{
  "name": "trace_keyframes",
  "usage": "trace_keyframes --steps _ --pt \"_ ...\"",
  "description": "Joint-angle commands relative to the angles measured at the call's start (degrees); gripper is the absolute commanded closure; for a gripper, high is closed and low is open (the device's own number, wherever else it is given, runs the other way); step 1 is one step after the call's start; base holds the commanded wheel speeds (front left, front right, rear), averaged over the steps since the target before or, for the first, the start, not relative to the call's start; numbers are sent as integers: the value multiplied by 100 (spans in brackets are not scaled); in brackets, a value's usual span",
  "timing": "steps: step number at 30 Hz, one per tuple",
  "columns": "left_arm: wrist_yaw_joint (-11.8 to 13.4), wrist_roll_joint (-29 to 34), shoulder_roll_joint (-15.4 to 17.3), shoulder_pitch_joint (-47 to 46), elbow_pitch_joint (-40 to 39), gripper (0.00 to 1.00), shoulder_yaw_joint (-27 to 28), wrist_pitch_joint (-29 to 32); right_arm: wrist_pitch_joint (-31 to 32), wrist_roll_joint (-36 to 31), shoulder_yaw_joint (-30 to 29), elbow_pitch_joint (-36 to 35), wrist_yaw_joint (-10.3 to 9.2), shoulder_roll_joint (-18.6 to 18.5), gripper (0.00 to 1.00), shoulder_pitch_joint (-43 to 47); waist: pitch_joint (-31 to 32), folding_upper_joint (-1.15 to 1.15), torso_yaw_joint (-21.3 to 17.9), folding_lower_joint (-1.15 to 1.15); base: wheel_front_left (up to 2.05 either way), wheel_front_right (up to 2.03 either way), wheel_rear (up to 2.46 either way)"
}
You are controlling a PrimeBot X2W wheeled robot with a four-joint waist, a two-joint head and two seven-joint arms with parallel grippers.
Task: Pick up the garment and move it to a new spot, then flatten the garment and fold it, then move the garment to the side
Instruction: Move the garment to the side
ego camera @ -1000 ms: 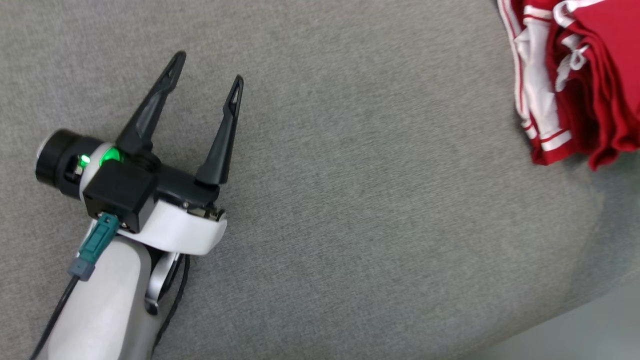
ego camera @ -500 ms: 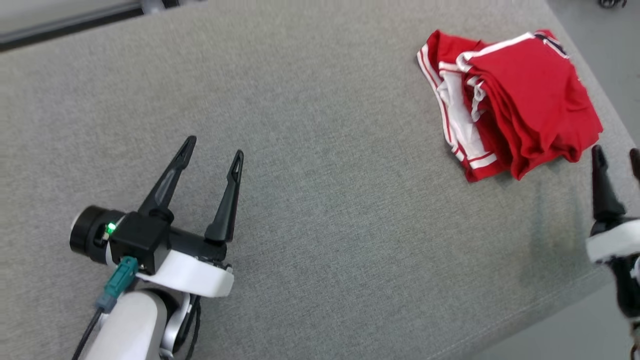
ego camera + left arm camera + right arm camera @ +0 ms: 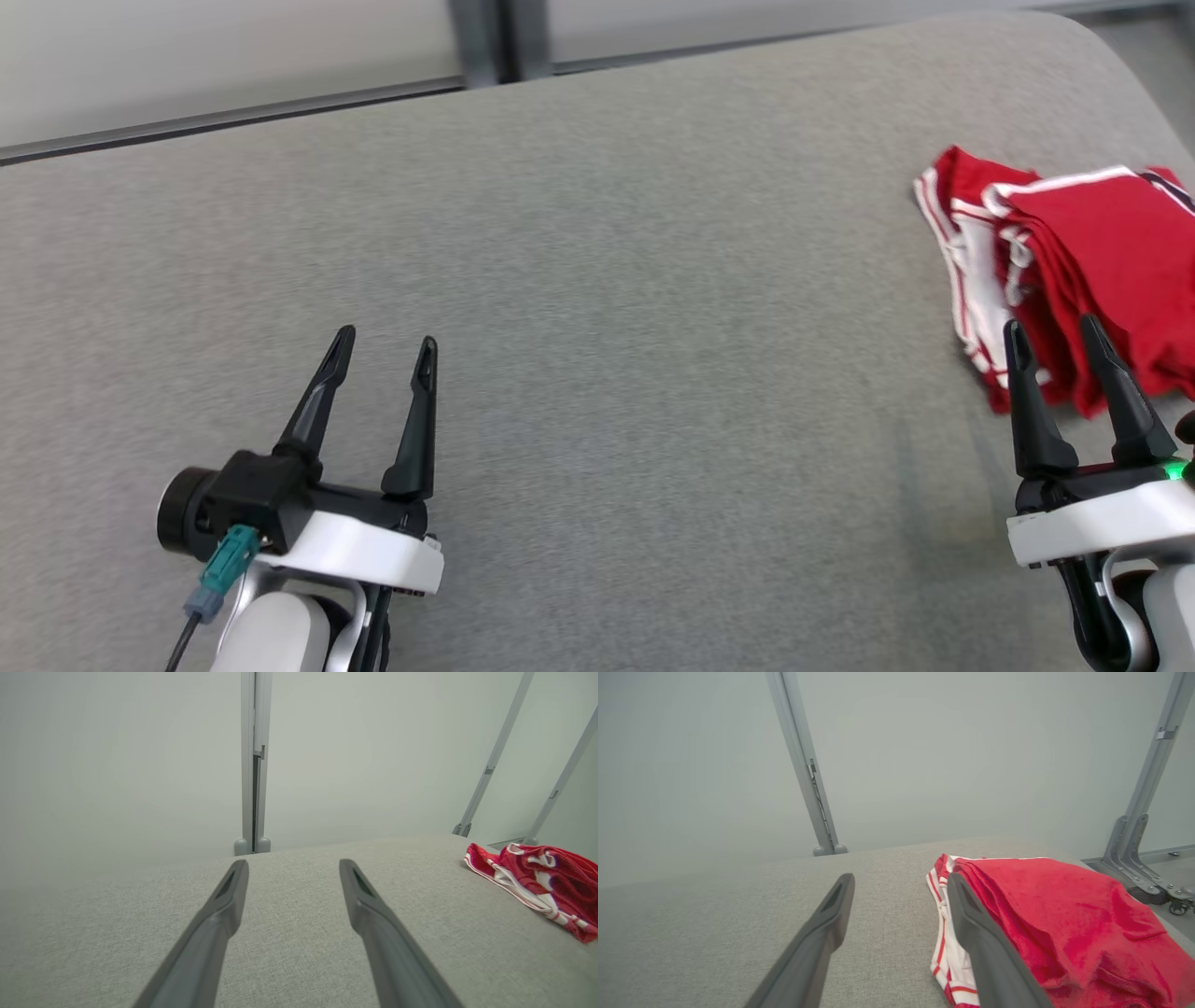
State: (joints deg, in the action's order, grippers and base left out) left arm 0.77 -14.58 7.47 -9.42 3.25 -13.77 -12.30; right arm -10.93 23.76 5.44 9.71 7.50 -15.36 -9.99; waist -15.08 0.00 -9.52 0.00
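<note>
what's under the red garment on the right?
The red garment lies folded on the grey fabric surface. A white-striped layer peeks out beneath its top fold. Anything under the pile's middle is covered.

We work at a broad surface (image 3: 653, 327) upholstered in grey woven fabric, with a rounded far right corner. Behind it stands a pale grey-green wall (image 3: 117, 765), softly and evenly lit. A vertical grey metal post (image 3: 253, 765) meets the surface's far edge, and slanted metal struts (image 3: 492, 760) rise further right. Beyond the right edge we note a metal bracket (image 3: 1129, 840), a small caster (image 3: 1177, 909) and pale floor (image 3: 1171, 865).
</note>
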Motion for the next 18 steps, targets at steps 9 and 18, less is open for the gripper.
trace_keyframes --steps 9,18 --pt "114 -237 -1 418 347 0 293 -220 656 -529 -308 -817 -2 361 0 571 727 0 1263 0 0 0 0" --pt "98 -218 110 839 511 0 300 -250 1018 -742 -494 -1173 -2 577 0 1176 1183 0 1569 0 0 0 0"
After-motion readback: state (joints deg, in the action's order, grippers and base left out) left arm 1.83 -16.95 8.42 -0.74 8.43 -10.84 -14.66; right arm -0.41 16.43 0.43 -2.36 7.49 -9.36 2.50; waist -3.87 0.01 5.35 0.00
